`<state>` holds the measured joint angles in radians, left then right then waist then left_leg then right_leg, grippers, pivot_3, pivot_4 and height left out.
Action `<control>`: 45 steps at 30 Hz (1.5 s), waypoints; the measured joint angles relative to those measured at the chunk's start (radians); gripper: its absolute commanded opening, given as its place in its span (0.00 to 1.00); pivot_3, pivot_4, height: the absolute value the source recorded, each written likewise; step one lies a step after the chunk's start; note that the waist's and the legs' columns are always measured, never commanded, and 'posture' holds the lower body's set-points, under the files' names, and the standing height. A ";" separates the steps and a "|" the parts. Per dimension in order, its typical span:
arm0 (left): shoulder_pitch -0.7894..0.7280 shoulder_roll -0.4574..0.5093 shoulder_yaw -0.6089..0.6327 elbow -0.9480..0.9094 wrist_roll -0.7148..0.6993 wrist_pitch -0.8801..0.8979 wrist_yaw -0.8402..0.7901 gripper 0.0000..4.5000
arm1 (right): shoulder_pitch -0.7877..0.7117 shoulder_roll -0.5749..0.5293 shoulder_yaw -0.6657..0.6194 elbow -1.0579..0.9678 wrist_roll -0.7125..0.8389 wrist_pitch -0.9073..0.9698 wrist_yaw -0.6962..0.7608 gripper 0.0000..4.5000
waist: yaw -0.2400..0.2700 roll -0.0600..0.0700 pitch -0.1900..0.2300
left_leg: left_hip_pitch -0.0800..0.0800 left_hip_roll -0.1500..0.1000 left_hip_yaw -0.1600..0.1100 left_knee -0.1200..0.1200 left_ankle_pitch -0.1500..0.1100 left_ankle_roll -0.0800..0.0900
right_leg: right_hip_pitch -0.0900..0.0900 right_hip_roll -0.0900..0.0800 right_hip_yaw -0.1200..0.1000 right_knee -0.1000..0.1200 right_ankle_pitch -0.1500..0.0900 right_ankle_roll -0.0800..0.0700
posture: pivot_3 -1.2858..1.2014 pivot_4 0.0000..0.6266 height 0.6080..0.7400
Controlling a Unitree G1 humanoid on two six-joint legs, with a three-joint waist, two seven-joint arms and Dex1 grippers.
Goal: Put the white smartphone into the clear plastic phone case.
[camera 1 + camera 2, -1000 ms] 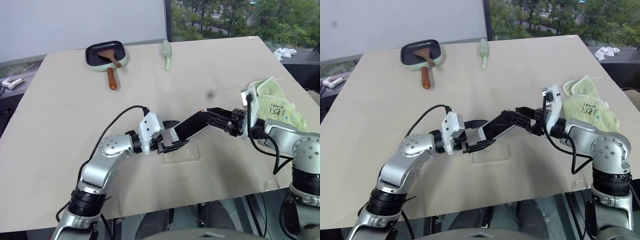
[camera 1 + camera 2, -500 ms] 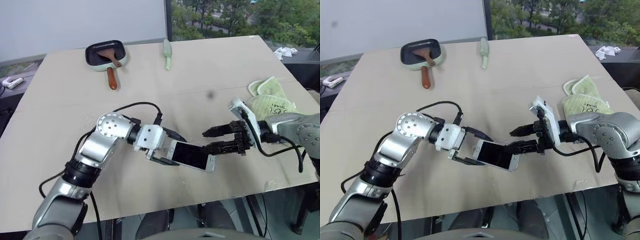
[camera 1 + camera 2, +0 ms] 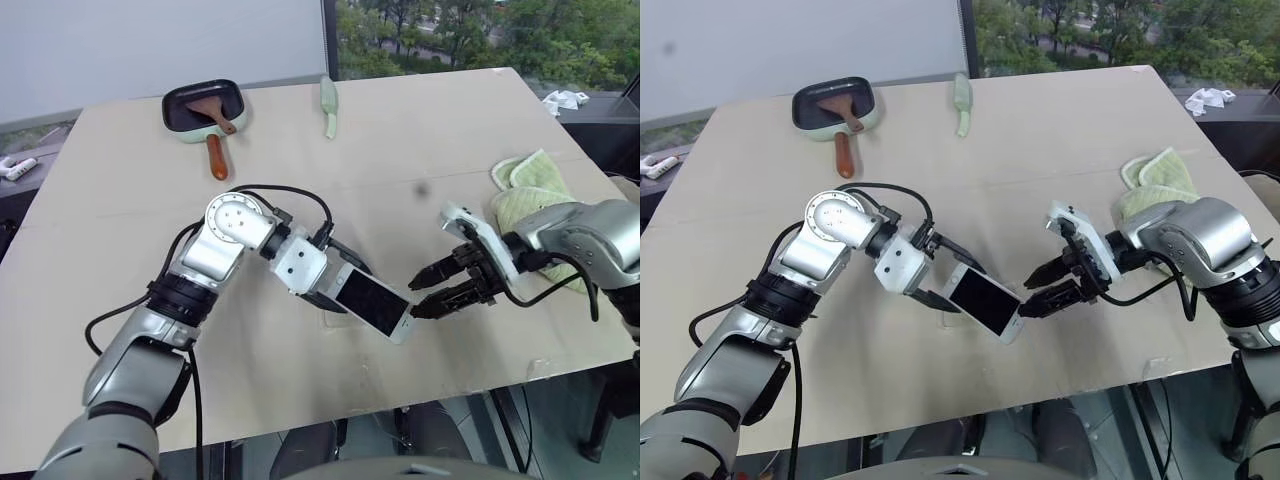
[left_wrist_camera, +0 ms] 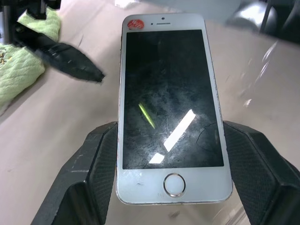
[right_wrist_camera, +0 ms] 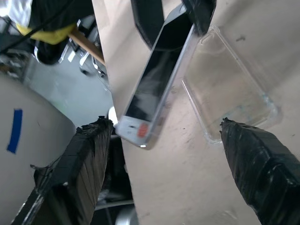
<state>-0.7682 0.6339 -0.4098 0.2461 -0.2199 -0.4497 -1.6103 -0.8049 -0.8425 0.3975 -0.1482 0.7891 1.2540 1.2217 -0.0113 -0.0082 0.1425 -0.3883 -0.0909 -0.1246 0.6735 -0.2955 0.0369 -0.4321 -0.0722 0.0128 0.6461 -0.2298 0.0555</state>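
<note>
The left claw [image 4: 168, 187] is clamped on the white smartphone [image 3: 372, 303], one black finger on each long side near the home-button end, holding it clear of the table [image 3: 450, 140] with its screen facing up and its far end tilted toward the table's near edge. The right claw [image 3: 421, 297] is spread wide and grasps nothing; its fingertips [image 3: 414, 284] sit just beside the phone's free end, apart from it. The clear plastic phone case [image 5: 229, 89] lies flat on the table beneath the phone, largely hidden behind phone and left claw from the head camera.
</note>
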 measured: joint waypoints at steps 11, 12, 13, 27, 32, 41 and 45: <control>-0.015 -0.015 -0.023 0.019 0.002 -0.068 0.000 0.63 | -0.042 0.068 0.025 0.017 -0.013 0.117 -0.028 0.29 | -0.002 0.000 0.000 | -0.003 -0.001 -0.003 0.003 0.000 0.000 | -0.001 0.000 -0.002 0.001 0.000 0.000 | 0.52 0.24 1.00; -0.014 -0.015 -0.023 0.019 0.009 -0.069 0.000 0.63 | -0.042 0.072 0.025 0.014 -0.013 0.123 -0.028 0.19 | -0.002 0.000 0.000 | -0.004 -0.001 -0.004 0.005 0.000 0.000 | -0.001 0.000 -0.003 0.001 0.000 0.000 | 0.52 0.24 1.00; -0.015 -0.016 -0.023 0.019 0.010 -0.072 0.000 0.63 | -0.042 0.073 0.026 0.016 -0.016 0.127 -0.032 0.14 | -0.002 0.000 0.000 | -0.005 -0.001 -0.004 0.006 0.000 0.000 | -0.001 0.000 -0.004 0.001 0.000 0.000 | 0.52 0.24 1.00; -0.053 -0.059 0.099 0.100 0.039 0.001 0.130 0.98 | -0.016 0.121 -0.168 0.059 -0.009 0.205 -0.124 0.00 | -0.001 0.000 0.000 | -0.007 -0.003 -0.008 0.012 0.000 0.000 | -0.001 -0.002 -0.007 0.006 0.000 0.001 | 0.52 0.24 1.00; 0.029 -0.034 0.277 -0.014 -0.112 0.362 0.313 0.98 | 0.045 0.193 -0.376 0.043 0.045 0.279 -0.222 0.00 | -0.009 0.000 0.000 | -0.007 -0.004 -0.009 0.011 0.000 0.000 | -0.005 -0.001 -0.003 0.011 0.000 0.001 | 0.52 0.24 1.00; 0.215 -0.105 0.569 -0.317 -0.557 1.081 0.755 0.98 | 0.135 0.412 -0.636 -0.055 0.069 0.204 -0.483 0.00 | -0.009 0.000 0.000 | -0.007 -0.007 -0.008 0.013 0.000 0.000 | -0.008 -0.002 0.001 0.016 0.000 0.001 | 0.52 0.24 1.00; 0.245 -0.227 0.659 -0.361 -0.794 1.304 1.010 0.98 | 0.166 0.504 -0.644 -0.117 0.068 0.108 -0.571 0.00 | -0.008 0.000 0.000 | -0.007 -0.007 -0.009 0.014 0.000 0.000 | -0.008 -0.002 0.001 0.016 0.001 0.001 | 0.52 0.24 1.00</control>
<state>-0.5229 0.4071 0.2489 -0.1147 -1.0142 0.8541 -0.5998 -0.6392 -0.3388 -0.2467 -0.2656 0.8569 1.3617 0.6509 -0.0190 -0.0083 0.1422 -0.3952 -0.0979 -0.1331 0.6875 -0.2954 0.0367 -0.4397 -0.0744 0.0136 0.6621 -0.2293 0.0565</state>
